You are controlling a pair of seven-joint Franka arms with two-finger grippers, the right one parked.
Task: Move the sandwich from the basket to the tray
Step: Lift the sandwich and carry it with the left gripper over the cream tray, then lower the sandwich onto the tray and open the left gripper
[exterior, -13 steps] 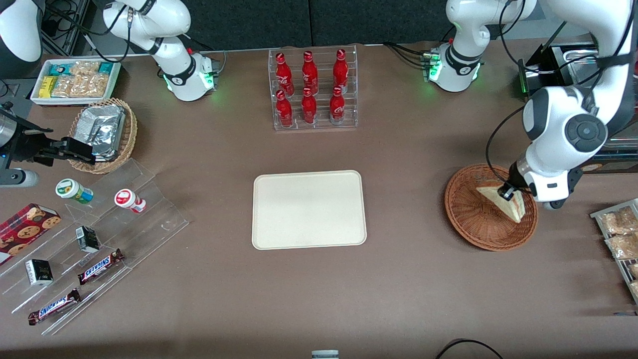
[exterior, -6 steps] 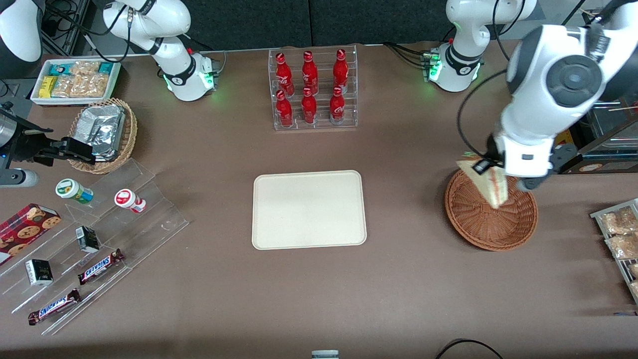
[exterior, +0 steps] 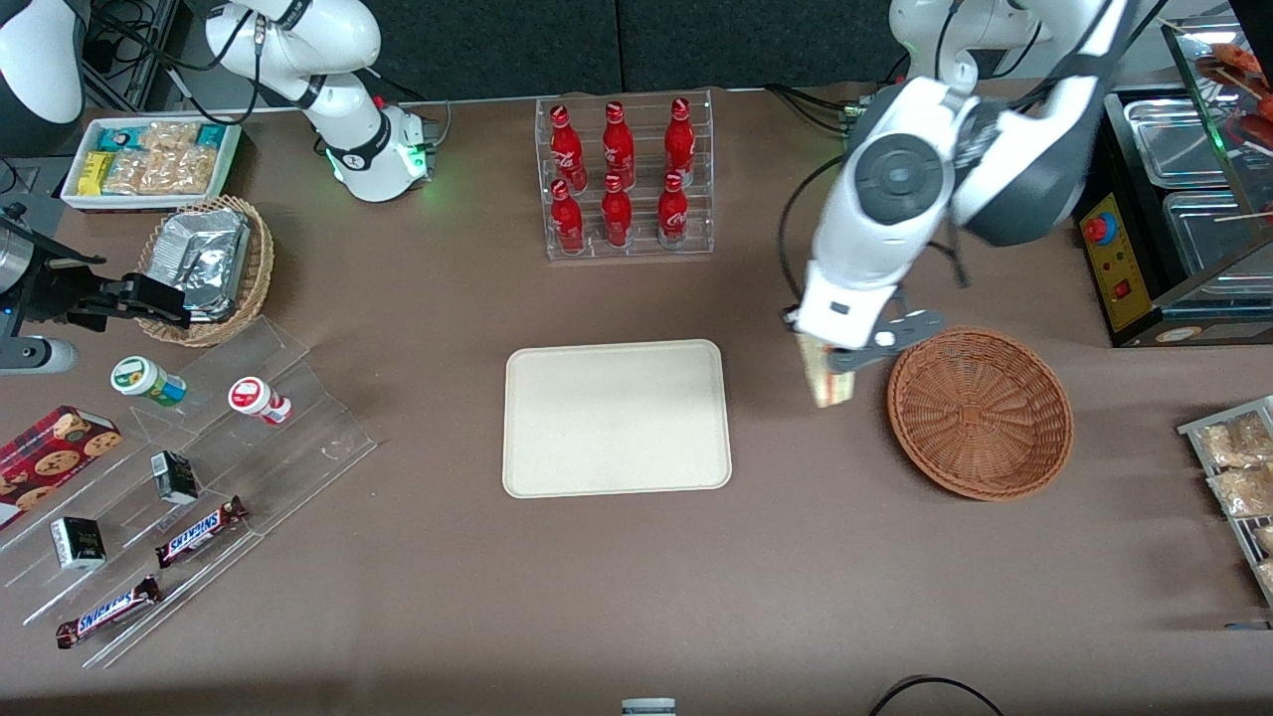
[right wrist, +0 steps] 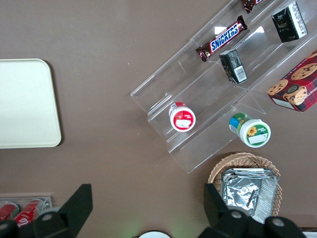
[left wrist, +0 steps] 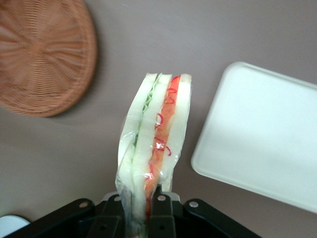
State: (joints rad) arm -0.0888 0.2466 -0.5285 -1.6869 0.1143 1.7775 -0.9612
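Note:
My gripper (exterior: 823,360) hangs above the bare table between the basket (exterior: 980,412) and the tray (exterior: 617,418), shut on the sandwich (exterior: 827,386). In the wrist view the sandwich (left wrist: 156,148) is a clear-wrapped wedge of pale bread with red-orange and green filling, standing out from between the black fingers (left wrist: 163,213), with my gripper (left wrist: 143,210) closed on its lower end. The reddish-brown wicker basket (left wrist: 42,54) holds nothing. The cream-white tray (left wrist: 262,134) lies flat with nothing on it.
A clear rack of red bottles (exterior: 623,179) stands farther from the front camera than the tray. Toward the parked arm's end lie a tan wicker basket with foil packs (exterior: 206,267), a white bin of snacks (exterior: 149,159) and a clear stepped stand (exterior: 199,477). Packets on a rack (exterior: 1233,467) sit at the working arm's end.
My gripper lifted the sandwich out of the basket and carried it sideways toward the tray; the basket is now empty.

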